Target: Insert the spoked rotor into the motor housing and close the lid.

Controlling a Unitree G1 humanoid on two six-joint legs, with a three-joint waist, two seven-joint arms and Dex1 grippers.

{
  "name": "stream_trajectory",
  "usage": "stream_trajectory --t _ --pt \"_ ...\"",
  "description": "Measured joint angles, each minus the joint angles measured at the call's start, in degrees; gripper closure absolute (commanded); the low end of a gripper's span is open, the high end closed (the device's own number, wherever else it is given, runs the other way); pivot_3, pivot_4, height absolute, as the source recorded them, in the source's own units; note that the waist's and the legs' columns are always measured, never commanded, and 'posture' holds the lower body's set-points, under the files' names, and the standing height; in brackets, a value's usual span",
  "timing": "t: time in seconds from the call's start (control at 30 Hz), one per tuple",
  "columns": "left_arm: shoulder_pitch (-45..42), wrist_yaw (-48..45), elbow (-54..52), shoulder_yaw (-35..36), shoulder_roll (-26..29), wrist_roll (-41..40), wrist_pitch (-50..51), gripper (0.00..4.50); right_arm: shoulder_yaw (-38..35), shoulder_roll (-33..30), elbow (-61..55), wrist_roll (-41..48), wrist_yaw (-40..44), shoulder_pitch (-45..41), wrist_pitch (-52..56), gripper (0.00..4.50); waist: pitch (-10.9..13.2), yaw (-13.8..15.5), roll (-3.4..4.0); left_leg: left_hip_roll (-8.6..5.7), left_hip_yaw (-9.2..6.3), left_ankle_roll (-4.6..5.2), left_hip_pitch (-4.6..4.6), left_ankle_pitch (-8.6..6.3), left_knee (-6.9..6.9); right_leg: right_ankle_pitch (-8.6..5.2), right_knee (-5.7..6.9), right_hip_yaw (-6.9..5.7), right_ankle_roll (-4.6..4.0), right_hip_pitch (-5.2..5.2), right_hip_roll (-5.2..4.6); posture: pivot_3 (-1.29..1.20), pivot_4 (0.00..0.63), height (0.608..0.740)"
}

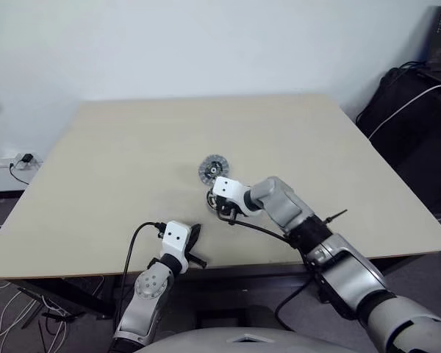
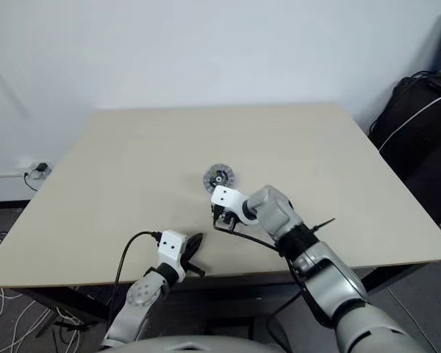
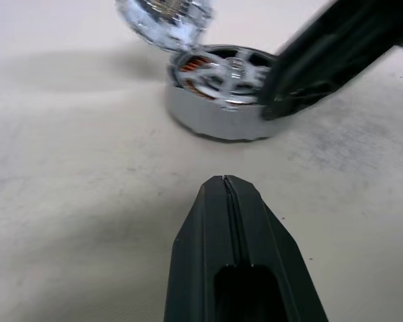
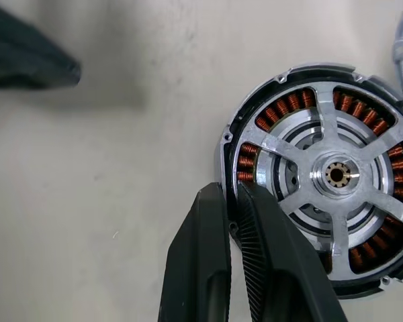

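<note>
Already the thin silver spoked rotor (image 4: 336,176) lies flat inside the round metal motor housing (image 4: 236,144) with its ring of copper-orange windings, the spokes crossing above the coils and the hub at the centre. The right gripper (image 4: 234,201) has its two black fingers pinched on the housing's rim, one finger outside the wall and one just inside it — so the housing is what it grips, not the rotor. The round silver-grey lid (image 1: 214,167), dark centre upward, stands open on the housing's rim, raised off the pale wooden table (image 1: 117,147), on the side away from the robot. That is the relation the coming move turns on: the lid must travel a short way toward the robot to land on the housing, and the right arm is much the nearer. The left gripper (image 3: 226,194), fingers pressed together and holding nothing, rests near the table's front edge, short of the housing. Open tabletop surrounds the housing apart from the lid and the grippers.
</note>
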Motion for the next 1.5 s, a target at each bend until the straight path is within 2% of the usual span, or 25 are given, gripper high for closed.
stream_trajectory --t 0.27,0.4,0.47,0.63,0.8,1.07,1.3,1.4,1.5 --pt "-0.3 -0.8 0.4 -0.7 -0.3 0.0 -0.5 4.50 -5.3 -5.6 -21.6 5.2 -2.5 9.0 20.4 4.48 0.1 0.4 -0.15 0.00 -0.01 0.02 -0.17 -0.01 0.01 -0.12 -0.02 -0.02 0.12 -0.01 -0.10 0.00 0.000 0.740" --pt "-0.5 -1.3 0.8 -0.7 -0.3 0.0 -0.5 4.50 -8.9 -3.6 -29.5 7.5 -7.3 12.8 31.3 4.48 0.1 0.2 -0.20 0.02 0.00 0.00 -0.17 0.00 0.02 -0.21 -0.01 -0.01 0.25 0.00 -0.09 0.00 0.000 0.740" --pt "-0.6 -1.4 1.4 -0.7 -0.2 0.0 -0.5 4.50 -11.1 0.0 -32.4 8.3 -11.4 14.4 36.3 4.48 0.2 0.1 -0.22 0.04 -0.01 -0.03 -0.16 0.02 0.02 -0.22 0.01 -0.01 0.26 0.00 -0.08 0.00 0.000 0.740" --pt "-1.5 -2.4 2.2 -1.0 -0.2 0.0 -0.5 4.50 -13.6 9.1 -33.5 8.6 -21.3 15.9 41.2 4.48 0.2 -0.2 -0.22 0.04 0.00 -0.08 -0.13 0.05 0.03 -0.21 0.03 -0.06 0.28 -0.02 -0.05 0.00 0.000 0.740" --pt "-1.8 -2.6 2.3 -1.0 -0.2 0.0 -0.4 4.50 -17.7 18.9 -29.7 8.6 -30.8 15.7 40.7 4.48 0.2 -1.2 -0.24 0.09 0.00 -0.16 0.15 0.05 -0.01 -0.22 0.04 -0.09 0.29 0.03 0.01 0.00 0.000 0.740" --pt "-1.0 -2.5 2.3 -1.0 -0.2 0.0 -0.4 4.50 -23.0 25.5 -17.7 12.0 -40.8 10.9 34.1 4.48 0.1 -2.8 -0.23 0.07 0.01 -0.39 0.53 0.18 0.02 0.06 0.06 -0.10 0.72 0.36 -0.01 0.00 0.000 0.740" --pt "-0.1 -2.5 2.3 -1.0 -0.2 0.0 -0.4 4.50 -25.7 27.5 -9.3 15.2 -47.5 9.1 27.1 2.30 0.4 -2.8 0.16 0.05 0.00 -0.34 0.53 0.39 0.02 0.07 0.06 -0.35 0.75 0.46 -0.25 0.00 0.000 0.740" --pt "-0.1 -2.5 2.3 -1.0 -0.3 0.0 -0.4 4.50 -23.8 27.4 -9.3 16.0 -47.7 8.9 26.8 2.30 0.4 -2.9 0.17 0.05 -0.03 -0.38 0.40 0.48 0.02 0.20 0.07 -0.37 0.94 0.32 -0.23 0.00 0.000 0.740" --pt "-0.2 -2.5 2.3 -1.0 -0.3 0.0 -0.4 4.50 -22.8 27.4 -9.6 17.3 -47.1 8.7 27.1 2.30 0.4 -2.9 0.15 -0.02 -0.03 -0.06 0.15 0.61 -0.07 0.12 0.03 -0.33 0.73 0.03 -0.24 0.00 0.000 0.740"
